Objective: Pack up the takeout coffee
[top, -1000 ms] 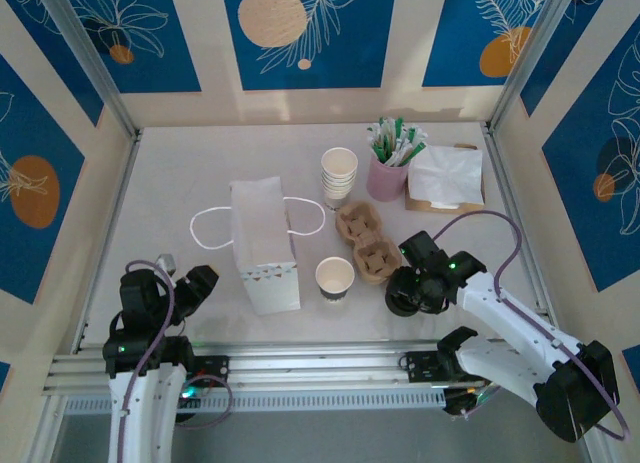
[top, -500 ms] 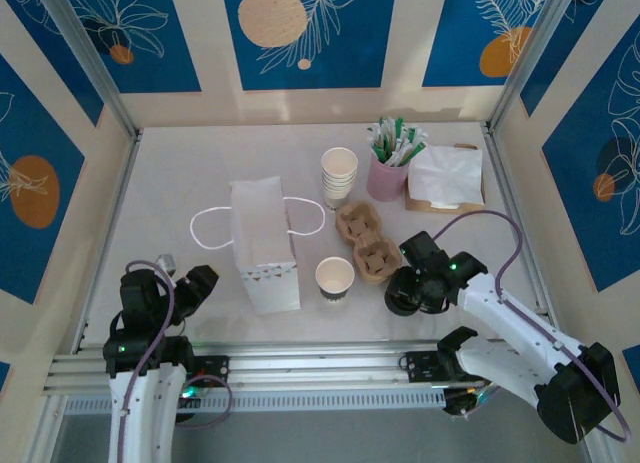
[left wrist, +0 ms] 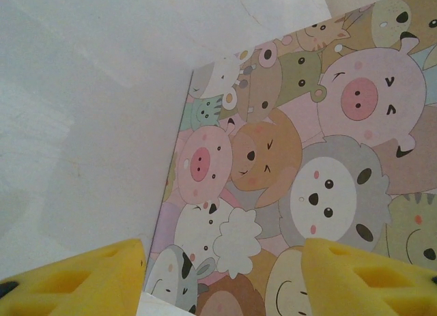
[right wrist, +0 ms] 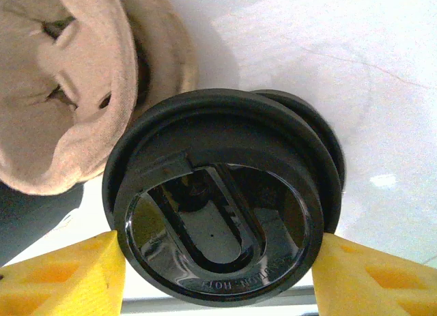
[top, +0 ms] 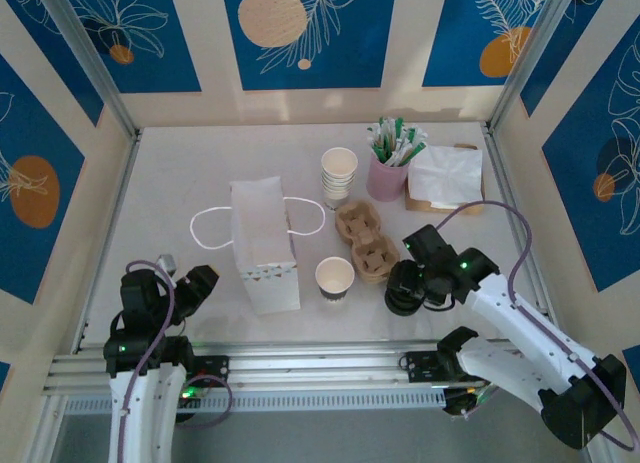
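Observation:
A white paper bag (top: 265, 245) stands on the table with its handles spread; its cartoon-animal panel (left wrist: 293, 138) faces my left gripper (left wrist: 225, 275). That gripper (top: 195, 283) is open, well above the table at the front left, a little short of the bag. An open paper coffee cup (top: 334, 277) stands beside a brown pulp cup carrier (top: 366, 241). My right gripper (right wrist: 218, 268) is shut on a black lid (right wrist: 218, 193), one yellow pad against each side of its rim. Another lid's rim shows just behind it. The lid (top: 404, 288) sits right of the cup, next to the carrier (right wrist: 75, 91).
A stack of paper cups (top: 339, 175), a pink cup of stirrers (top: 388, 168) and a tray of napkins (top: 445, 178) stand at the back right. Metal rails run along the table's sides and front edge (top: 300, 355).
The right gripper's jaws have drawn in onto the black lid, and the right arm has risen slightly. The left arm has not moved.

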Action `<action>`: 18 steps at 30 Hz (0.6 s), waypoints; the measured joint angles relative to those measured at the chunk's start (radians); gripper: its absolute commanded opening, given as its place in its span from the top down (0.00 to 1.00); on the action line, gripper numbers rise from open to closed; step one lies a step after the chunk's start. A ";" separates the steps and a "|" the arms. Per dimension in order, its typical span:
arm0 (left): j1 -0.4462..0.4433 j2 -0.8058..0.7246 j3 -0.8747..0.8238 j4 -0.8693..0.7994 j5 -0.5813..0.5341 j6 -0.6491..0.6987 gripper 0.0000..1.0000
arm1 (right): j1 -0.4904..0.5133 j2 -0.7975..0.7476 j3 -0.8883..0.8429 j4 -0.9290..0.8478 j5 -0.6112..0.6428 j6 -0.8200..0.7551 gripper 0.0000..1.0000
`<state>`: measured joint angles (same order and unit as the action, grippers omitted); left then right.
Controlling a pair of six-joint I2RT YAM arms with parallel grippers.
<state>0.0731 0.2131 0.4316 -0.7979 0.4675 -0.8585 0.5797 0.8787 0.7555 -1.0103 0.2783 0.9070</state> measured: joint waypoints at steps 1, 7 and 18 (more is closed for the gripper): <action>0.000 0.000 -0.003 0.003 0.000 0.000 0.38 | 0.018 0.000 0.016 0.000 -0.003 -0.012 0.33; 0.000 0.000 -0.015 0.006 0.000 0.000 0.38 | 0.131 0.032 0.122 0.003 -0.022 -0.049 0.32; 0.000 0.011 -0.023 0.028 0.000 0.000 0.38 | 0.144 0.105 0.125 -0.056 0.040 -0.012 0.32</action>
<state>0.0731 0.2245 0.4091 -0.7696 0.4675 -0.8589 0.7238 0.9836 0.8803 -1.0660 0.3183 0.8951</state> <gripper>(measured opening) 0.621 0.679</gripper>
